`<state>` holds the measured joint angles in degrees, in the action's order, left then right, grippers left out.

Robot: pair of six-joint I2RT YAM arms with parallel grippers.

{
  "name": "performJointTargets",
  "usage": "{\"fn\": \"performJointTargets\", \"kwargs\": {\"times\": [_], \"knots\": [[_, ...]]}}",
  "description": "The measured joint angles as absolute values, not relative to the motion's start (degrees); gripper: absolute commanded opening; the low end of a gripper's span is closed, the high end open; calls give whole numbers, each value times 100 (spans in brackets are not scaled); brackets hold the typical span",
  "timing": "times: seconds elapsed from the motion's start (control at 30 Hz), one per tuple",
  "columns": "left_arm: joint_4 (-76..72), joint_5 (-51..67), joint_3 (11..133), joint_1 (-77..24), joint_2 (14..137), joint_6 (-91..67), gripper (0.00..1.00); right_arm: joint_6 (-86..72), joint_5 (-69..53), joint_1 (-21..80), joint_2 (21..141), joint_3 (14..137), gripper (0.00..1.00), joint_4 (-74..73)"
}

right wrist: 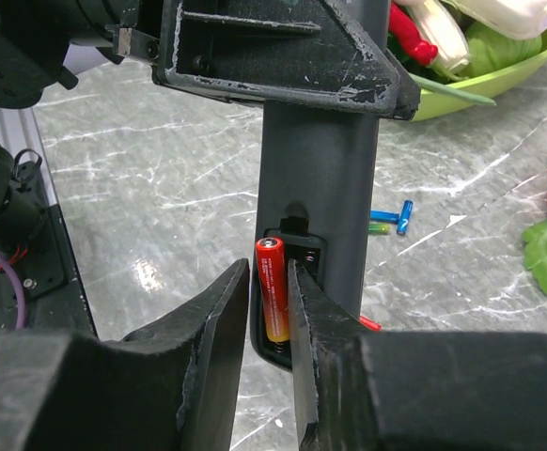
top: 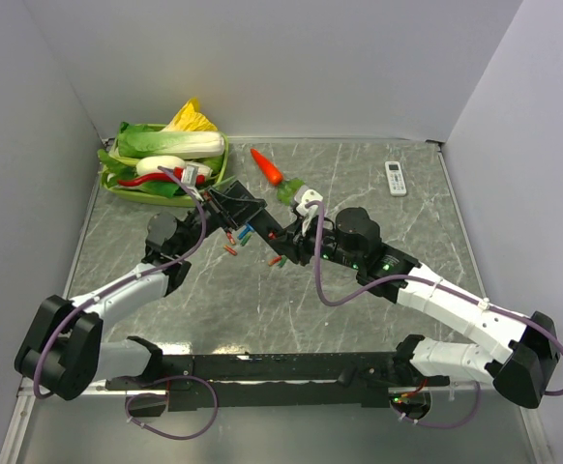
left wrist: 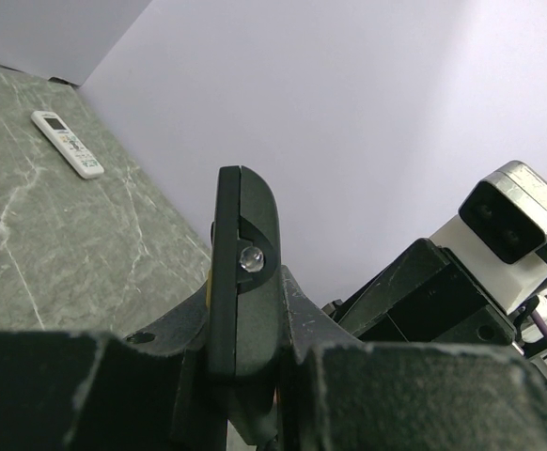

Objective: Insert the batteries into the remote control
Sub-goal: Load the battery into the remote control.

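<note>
My left gripper is shut on the black remote control and holds it above the table, its open battery bay facing my right gripper. In the left wrist view the remote stands edge-on between the jaws. In the right wrist view a red-orange battery sits between my right fingers, its lower end on the spring in the remote's bay, its top tilted out. Loose batteries lie on the table below: blue, green, red.
A green tray of toy vegetables stands at the back left. An orange carrot lies behind the grippers. A white remote lies at the back right. Grey walls close three sides.
</note>
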<state>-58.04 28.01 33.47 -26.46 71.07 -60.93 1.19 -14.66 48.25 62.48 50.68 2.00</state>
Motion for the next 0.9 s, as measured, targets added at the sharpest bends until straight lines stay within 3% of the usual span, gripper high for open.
{"fn": "performJointTargets", "kwargs": {"times": [0.9], "knots": [[-6062,2735,3356,-2644,7188,-6139,2,97,-1396,4912,5964,5068,66,51]]}}
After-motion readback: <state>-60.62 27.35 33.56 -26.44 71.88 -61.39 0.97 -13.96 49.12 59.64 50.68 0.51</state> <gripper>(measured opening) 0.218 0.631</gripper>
